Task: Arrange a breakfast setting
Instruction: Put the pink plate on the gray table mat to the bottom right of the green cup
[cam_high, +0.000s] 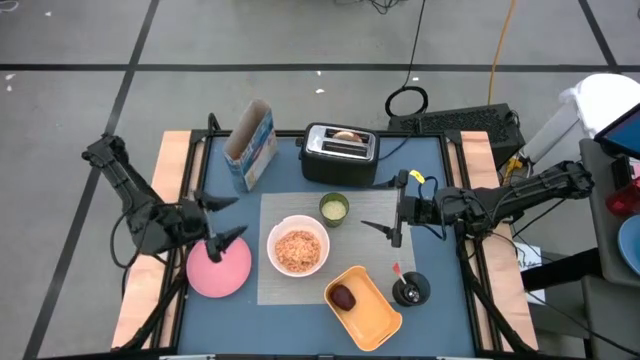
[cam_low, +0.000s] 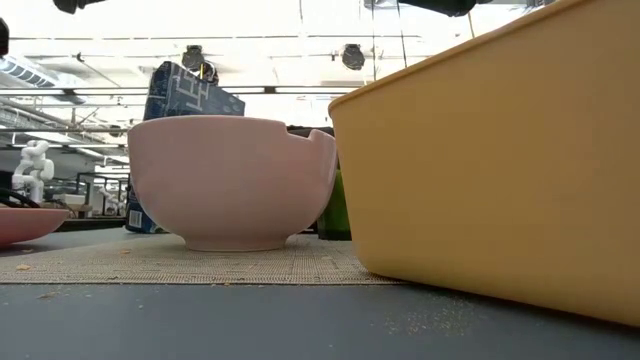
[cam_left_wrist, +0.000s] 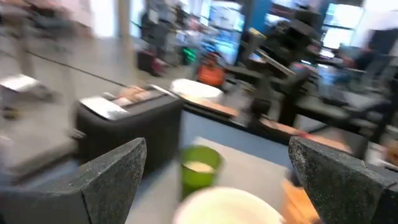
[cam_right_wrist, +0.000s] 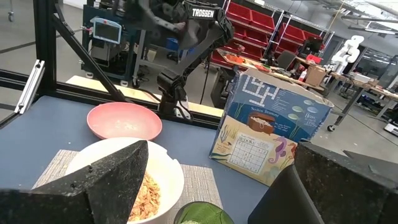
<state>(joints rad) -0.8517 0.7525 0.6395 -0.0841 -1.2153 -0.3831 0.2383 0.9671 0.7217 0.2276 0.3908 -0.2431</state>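
Note:
The grey placemat (cam_high: 345, 255) lies mid-table. The white bowl (cam_high: 297, 249) with cereal and the pale-green cup (cam_high: 333, 208) stand on it. The pink plate (cam_high: 218, 268) rests on the table left of the mat. The round bread piece (cam_high: 347, 136) sticks up from the toaster (cam_high: 338, 152). My left gripper (cam_high: 222, 222) is open and empty, high above the plate's far edge; it also shows in its own wrist view (cam_left_wrist: 217, 152). My right gripper (cam_high: 397, 208) is open and empty, right of the cup, and also shows in its own wrist view (cam_right_wrist: 221, 155).
An orange tray (cam_high: 362, 305) holding a dark round item (cam_high: 343, 296) sits at the mat's near right corner. A black round object (cam_high: 410, 290) stands right of the tray. A cereal box (cam_high: 250, 145) stands left of the toaster.

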